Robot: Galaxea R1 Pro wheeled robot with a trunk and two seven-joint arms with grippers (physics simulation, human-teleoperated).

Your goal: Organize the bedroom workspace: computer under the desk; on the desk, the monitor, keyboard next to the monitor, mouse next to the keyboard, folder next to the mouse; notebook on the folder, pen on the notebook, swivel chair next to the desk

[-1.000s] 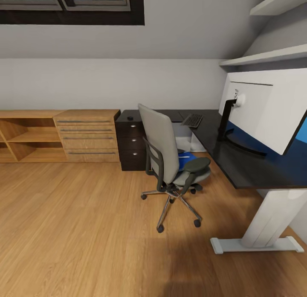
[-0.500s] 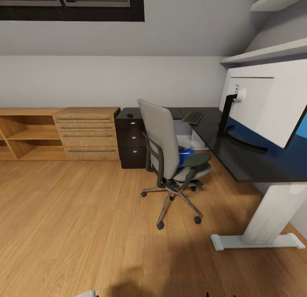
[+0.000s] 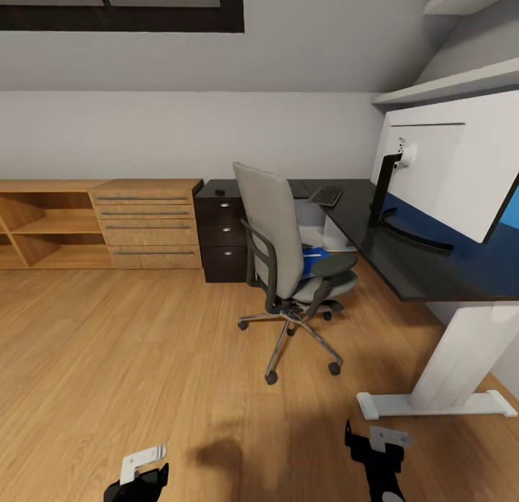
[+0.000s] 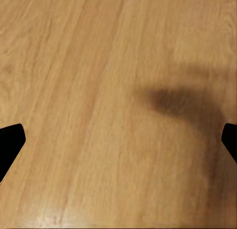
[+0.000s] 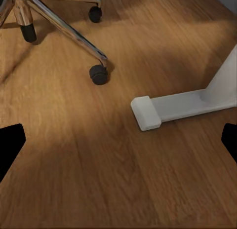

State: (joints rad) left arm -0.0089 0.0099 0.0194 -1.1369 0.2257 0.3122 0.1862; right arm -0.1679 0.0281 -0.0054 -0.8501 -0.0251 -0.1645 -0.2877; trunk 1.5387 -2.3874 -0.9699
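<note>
Swivel chair (image 3: 288, 264) before desk (image 3: 404, 260), folder (image 3: 311, 262) seemingly aboard.

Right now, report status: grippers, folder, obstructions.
Left gripper and right gripper open, empty, over the floor. Folder on swivel chair seat. Chair back stands between robot and folder.

The left gripper (image 3: 137, 477) is a matte black body with rounded, angular housing, and a small light-grey bracket plate with a dark hole is fixed on its upper face. The right gripper (image 3: 378, 455) has the same black casing, taller and narrower as seen from the head camera, topped by a similar pale grey plate bearing a small dark screw hole. In each wrist view the fingertips (image 4: 9, 140) (image 5: 10, 142) appear as plain, flat black wedges with blunt ends, one at either side of the frame, without markings or cables.
</note>
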